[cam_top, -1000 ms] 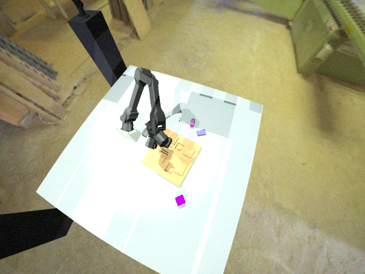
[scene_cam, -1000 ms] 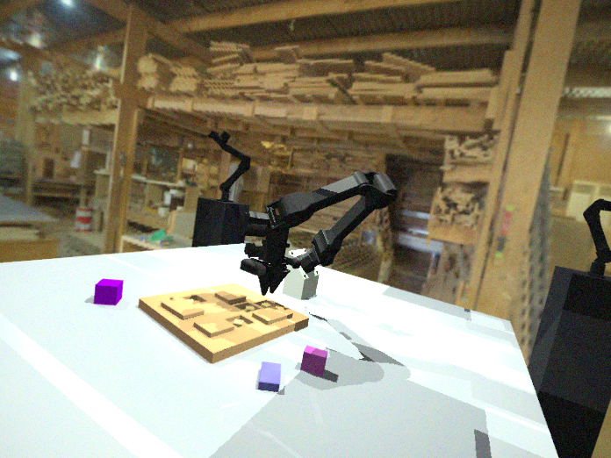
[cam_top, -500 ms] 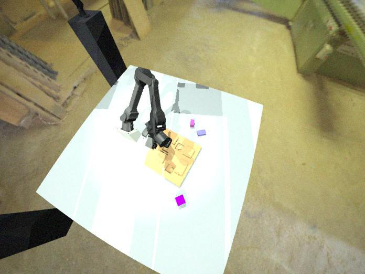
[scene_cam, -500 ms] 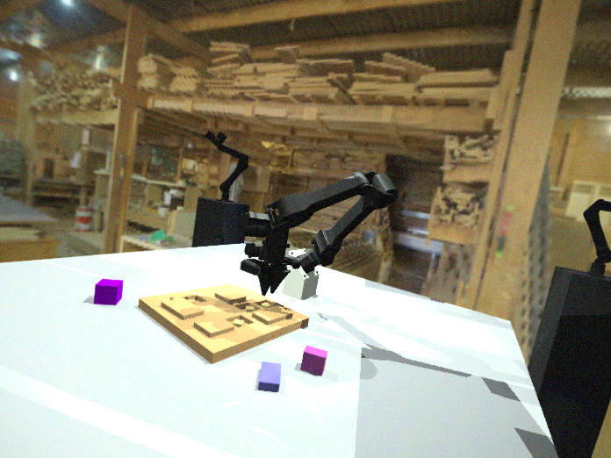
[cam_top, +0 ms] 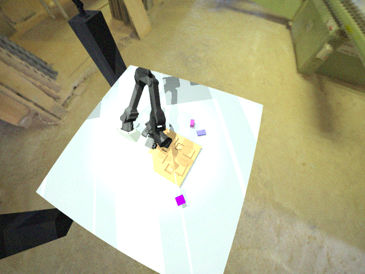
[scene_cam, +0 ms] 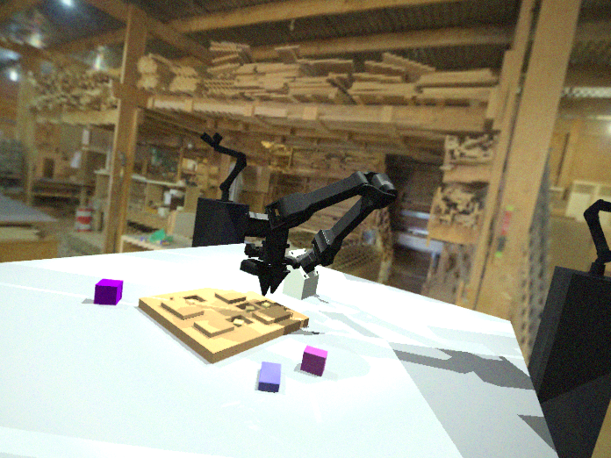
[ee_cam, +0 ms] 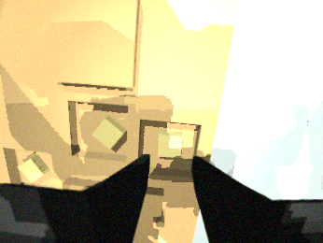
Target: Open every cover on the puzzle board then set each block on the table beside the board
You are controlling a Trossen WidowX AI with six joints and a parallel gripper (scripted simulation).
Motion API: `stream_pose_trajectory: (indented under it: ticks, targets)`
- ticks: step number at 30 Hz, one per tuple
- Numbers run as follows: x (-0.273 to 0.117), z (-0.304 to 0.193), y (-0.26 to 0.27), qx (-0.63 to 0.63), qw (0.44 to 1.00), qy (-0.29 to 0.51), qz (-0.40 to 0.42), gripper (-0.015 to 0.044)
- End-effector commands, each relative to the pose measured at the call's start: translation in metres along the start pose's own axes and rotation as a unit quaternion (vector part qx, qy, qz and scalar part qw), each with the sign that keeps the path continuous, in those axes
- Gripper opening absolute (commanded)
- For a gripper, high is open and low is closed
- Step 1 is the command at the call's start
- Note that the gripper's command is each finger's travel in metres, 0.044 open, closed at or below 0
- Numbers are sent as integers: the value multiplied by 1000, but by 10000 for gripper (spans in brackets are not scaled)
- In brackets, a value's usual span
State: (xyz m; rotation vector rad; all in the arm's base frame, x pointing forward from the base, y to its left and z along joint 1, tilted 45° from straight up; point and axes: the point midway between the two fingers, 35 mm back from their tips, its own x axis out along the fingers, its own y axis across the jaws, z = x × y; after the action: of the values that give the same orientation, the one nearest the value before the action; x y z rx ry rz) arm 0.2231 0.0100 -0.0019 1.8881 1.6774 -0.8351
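The wooden puzzle board [cam_top: 160, 169] [scene_cam: 212, 353] [ee_cam: 187, 70] lies flat on the table. Raised covers [scene_cam: 183, 309] [ee_cam: 93, 56] stand beside uncovered wells. In the wrist view, pale green blocks sit in three open wells: a right block [ee_cam: 164, 145], a middle block [ee_cam: 108, 133] and a left block [ee_cam: 33, 168]. My gripper [scene_cam: 267, 293] [ee_cam: 171, 161] is partly open and empty, above the board at the right block's well. A purple cube [cam_top: 180, 200] [scene_cam: 107, 291], a magenta block [cam_top: 192, 123] [scene_cam: 313, 361] and a blue-violet block [cam_top: 201, 132] [scene_cam: 269, 377] rest on the table clear of the board.
The pale arm base [cam_top: 133, 135] [scene_cam: 302, 284] stands close to the board's far side. The arm hides part of the board in the top view. Dark pedestals [cam_top: 97, 44] [scene_cam: 219, 221] stand beyond the table edge. Strong light and shadows cross the table.
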Motion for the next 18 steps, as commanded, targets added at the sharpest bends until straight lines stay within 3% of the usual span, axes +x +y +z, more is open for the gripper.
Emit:
stream_pose_trajectory:
  ticks: [1,18]
  targets:
    - [0,0,1,3,1000,2,1,144]
    - [5,0,1,3,1000,1,1,144]
